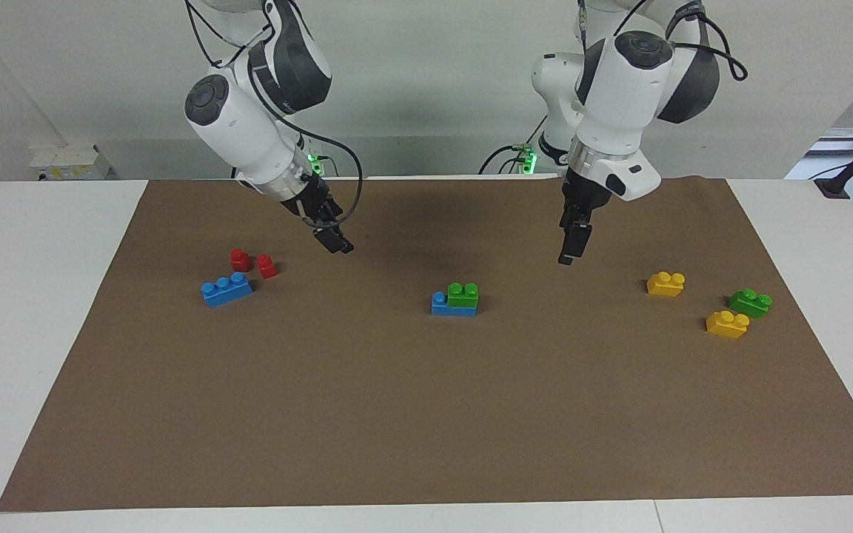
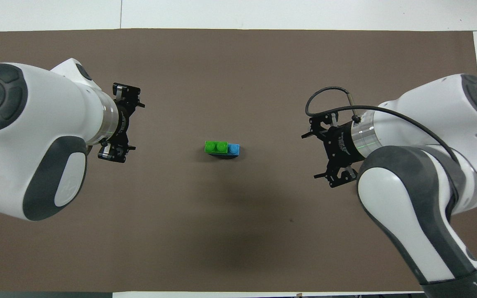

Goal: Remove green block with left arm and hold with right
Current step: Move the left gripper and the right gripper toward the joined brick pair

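Green block (image 1: 463, 294) between raised, open grippers

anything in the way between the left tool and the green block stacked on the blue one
Nothing visible. The left tool hangs open over bare mat, and only mat lies between it and the green block seated on the blue brick. The yellow bricks and second green brick lie toward the left arm's end, off that path.
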Robot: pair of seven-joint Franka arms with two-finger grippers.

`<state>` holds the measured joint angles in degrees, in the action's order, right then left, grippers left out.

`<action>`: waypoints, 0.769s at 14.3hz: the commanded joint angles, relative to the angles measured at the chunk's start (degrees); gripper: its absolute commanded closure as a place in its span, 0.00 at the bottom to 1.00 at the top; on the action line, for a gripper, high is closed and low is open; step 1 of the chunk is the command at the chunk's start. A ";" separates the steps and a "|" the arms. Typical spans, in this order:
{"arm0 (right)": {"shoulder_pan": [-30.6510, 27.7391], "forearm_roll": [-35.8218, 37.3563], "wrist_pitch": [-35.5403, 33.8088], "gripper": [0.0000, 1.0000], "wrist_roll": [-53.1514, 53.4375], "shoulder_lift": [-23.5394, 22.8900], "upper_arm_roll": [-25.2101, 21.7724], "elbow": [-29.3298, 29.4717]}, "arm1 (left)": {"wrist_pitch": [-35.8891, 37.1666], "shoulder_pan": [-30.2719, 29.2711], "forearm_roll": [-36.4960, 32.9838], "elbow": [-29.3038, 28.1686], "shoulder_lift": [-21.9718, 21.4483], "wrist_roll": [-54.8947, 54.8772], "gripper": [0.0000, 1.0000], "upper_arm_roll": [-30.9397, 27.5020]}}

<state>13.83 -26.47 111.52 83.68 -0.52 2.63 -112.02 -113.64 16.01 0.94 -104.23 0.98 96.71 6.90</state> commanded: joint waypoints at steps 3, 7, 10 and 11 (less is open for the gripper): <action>4.88 -6.29 10.80 0.00 6.14 -5.01 -0.08 -0.65 | -5.80 4.73 0.55 -0.71 4.10 14.97 0.00 -0.83; 9.89 -8.33 19.68 0.00 7.90 -8.62 -0.08 -1.18 | -6.68 8.68 0.47 -0.71 7.36 19.90 0.00 -0.92; 11.83 -9.21 23.82 0.00 7.73 -11.51 -0.08 -1.80 | -7.12 10.45 0.47 -0.89 8.94 24.12 0.00 -0.92; 12.01 -9.21 24.53 0.00 7.38 -12.57 -0.08 -1.80 | -7.38 10.54 0.47 -1.32 8.95 25.18 0.00 -0.92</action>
<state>25.39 -34.25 133.84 91.39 -11.54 2.65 -113.27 -119.65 25.48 0.99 -104.52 9.99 119.39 6.95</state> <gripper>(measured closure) 0.000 0.000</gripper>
